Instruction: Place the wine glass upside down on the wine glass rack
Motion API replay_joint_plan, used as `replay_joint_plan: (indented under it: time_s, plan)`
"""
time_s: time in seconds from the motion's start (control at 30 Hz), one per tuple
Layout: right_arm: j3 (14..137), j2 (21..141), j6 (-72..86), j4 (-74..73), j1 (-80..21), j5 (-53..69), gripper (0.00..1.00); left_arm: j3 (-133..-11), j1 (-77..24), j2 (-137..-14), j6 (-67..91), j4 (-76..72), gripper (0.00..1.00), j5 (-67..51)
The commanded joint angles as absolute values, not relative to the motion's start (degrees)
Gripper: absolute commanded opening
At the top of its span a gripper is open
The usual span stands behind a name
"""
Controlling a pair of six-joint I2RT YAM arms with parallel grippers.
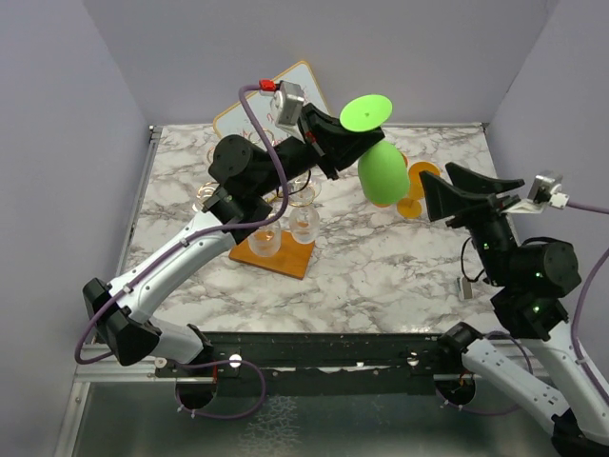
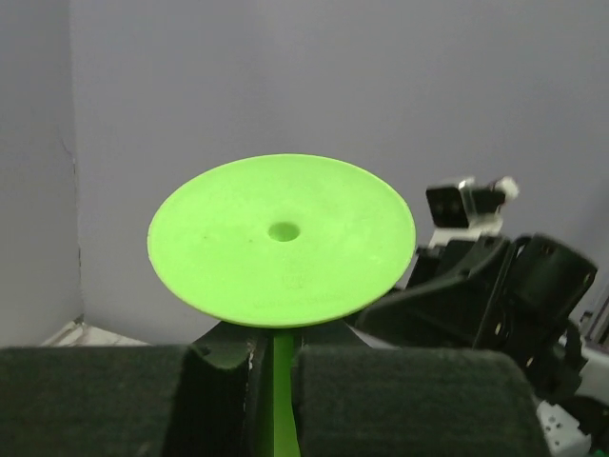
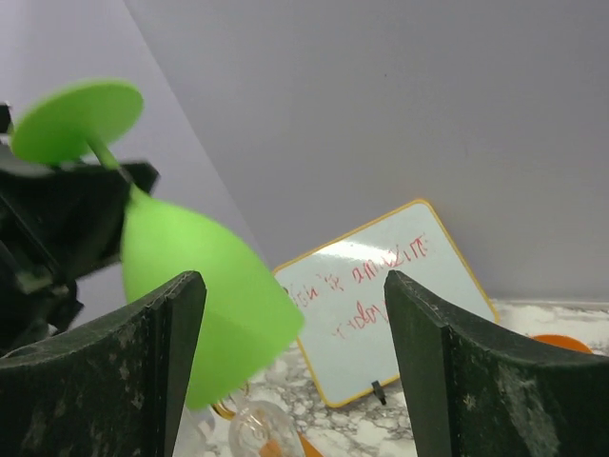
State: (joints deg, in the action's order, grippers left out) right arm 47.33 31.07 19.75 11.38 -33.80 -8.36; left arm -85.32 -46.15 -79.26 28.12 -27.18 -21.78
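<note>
Pinching wine glass (image 1: 383, 171) stem, L jaws.

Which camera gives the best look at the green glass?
The top external view: the whole glass shows, foot up and bowl down, stem in the left gripper. The left wrist view shows only its foot and a bit of stem; the right wrist view shows it blurred, partly behind a finger.

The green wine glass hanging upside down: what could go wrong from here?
The left pincer holds the green wine glass only by its thin stem, so it could slip. The open right pincer beside the bowl could knock it. The wine glass rack already carries clear glasses it might strike.
</note>
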Motion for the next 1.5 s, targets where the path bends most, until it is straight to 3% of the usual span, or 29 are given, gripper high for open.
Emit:
replay_joint_plan:
  time_s: [0.0, 0.33, 0.5, 0.77, 1.03, 1.2, 1.4, 1.47]
  plan:
    - [59.2, 34.7, 23.4, -2.9, -33.8, -9.5, 0.82, -82.6, -46.3, -77.5, 15.8, -28.6, 0.00, -32.1]
    - [75.3, 45.3, 37.8, -14.4, -33.8, -0.8, 0.82, -79.9, -46.3, -76.0, 6.1, -28.3, 0.00, -39.8]
    - [78.4, 49.4, 42.3, -15.6, -33.9, 5.2, 0.75, -79.1, -46.2, -76.0, 3.5, -27.7, 0.00, -40.8]
    - [76.2, 49.5, 46.9, -10.2, -33.8, 8.1, 0.68, -77.1, -46.3, -75.3, 0.3, -25.2, 0.00, -35.8]
    - [70.7, 46.7, 50.3, -5.3, -33.8, 4.2, 0.76, -76.6, -46.3, -75.1, -1.7, -25.0, 0.00, -28.4]
    - [70.2, 47.9, 51.2, -1.2, -33.8, 8.6, 0.78, -76.5, -46.3, -75.1, -1.9, -25.0, 0.00, -29.0]
    - [69.6, 49.1, 53.3, 2.5, -33.9, 11.4, 0.74, -76.3, -46.3, -75.2, -2.1, -25.0, 0.00, -30.5]
    - [71.3, 50.5, 53.6, 0.3, -33.8, 11.2, 0.66, -76.5, -46.3, -75.4, -2.3, -24.9, 0.00, -31.5]
